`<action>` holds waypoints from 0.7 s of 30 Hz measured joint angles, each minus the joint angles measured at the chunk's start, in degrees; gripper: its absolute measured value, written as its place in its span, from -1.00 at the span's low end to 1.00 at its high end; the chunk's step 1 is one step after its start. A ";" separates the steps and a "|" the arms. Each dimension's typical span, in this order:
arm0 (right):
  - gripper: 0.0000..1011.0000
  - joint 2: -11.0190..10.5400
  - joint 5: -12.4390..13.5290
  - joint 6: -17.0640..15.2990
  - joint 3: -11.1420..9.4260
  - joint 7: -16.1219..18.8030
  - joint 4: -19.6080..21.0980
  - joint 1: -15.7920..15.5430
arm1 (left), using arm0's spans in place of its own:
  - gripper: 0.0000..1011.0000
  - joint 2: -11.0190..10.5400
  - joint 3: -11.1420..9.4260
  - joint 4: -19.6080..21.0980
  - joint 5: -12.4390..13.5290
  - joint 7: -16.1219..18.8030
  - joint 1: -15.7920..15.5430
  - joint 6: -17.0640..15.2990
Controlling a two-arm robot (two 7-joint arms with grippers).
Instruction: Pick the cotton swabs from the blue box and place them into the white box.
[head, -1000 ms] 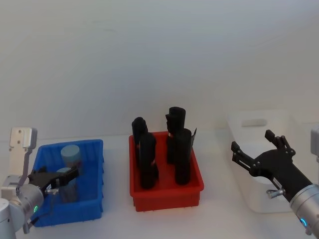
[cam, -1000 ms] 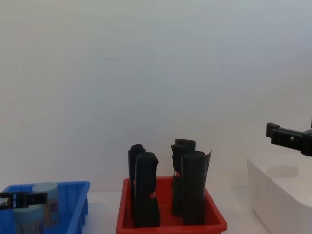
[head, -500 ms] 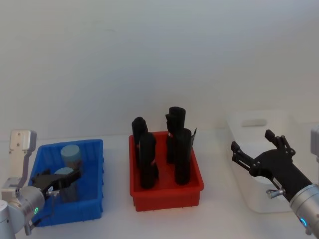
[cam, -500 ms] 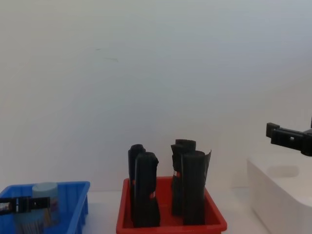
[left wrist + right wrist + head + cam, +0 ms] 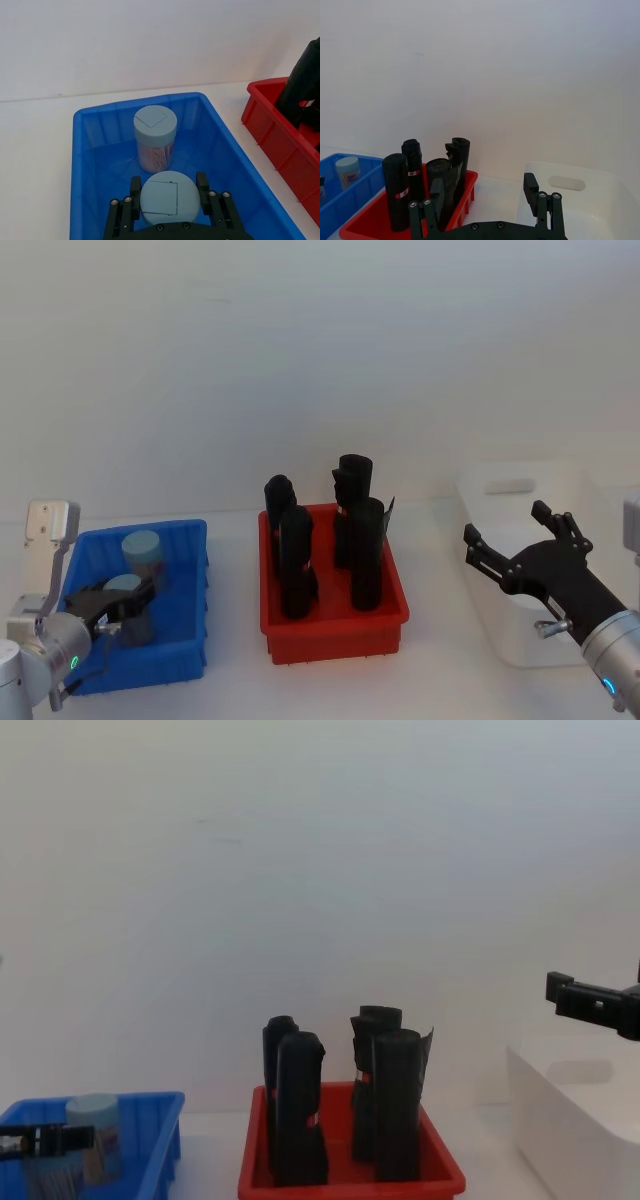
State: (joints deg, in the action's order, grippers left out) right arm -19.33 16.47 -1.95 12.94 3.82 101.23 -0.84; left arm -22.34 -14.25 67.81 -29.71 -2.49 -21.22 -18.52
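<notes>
As the head camera sees it, layout: a red shallow plastic tray of tall black upright rolls stands mid-way on the white table. The blue box, a bright blue shallow rectangular plastic bin with a rimmed edge, lies at the tray's 9 o'clock. The white box, a plain white thick-walled plastic bin with rounded corners, lies at its 3 o'clock.
near tub: a small clear cylindrical tub of tan-stemmed cotton swabs with a pale blue-grey round cap, upright inside the blue box toward its 6 o'clock end.
far tub: a second tub of the same make, upright in the same box at 12 o'clock of the near tub and close beside it (whether the two touch cannot be told).
left gripper: reaches in from the 6 o'clock end of the blue box and is clenched on the near tub. Its black fingers sit at 3 and 9 o'clock of the cap, pressed against the rim (clearest from the left wrist).
right gripper: hangs above the white box near its 8 o'clock corner, fingers spread wide, grasping nothing.
where the swabs are: both tubs stand in the blue box.
</notes>
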 joint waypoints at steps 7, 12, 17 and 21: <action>0.98 0.00 0.00 0.00 0.00 0.00 0.00 0.00 | 0.32 -0.33 -0.09 2.45 1.91 0.05 0.38 -0.12; 0.98 0.00 0.00 0.00 0.00 0.00 0.00 0.00 | 0.32 -0.74 -0.10 5.50 3.43 -0.51 0.76 -0.17; 0.98 0.00 0.00 0.00 0.00 0.00 0.00 0.00 | 0.32 -1.23 -0.10 9.10 4.78 -2.03 1.03 -0.48; 0.98 0.00 0.00 0.00 0.00 0.00 0.00 0.00 | 0.32 -1.51 -0.16 11.74 5.75 -3.73 1.06 -1.14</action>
State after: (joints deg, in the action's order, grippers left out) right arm -19.33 16.47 -1.95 12.94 3.83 101.23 -0.84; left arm -23.85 -14.41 79.54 -23.96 -6.23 -20.15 -19.65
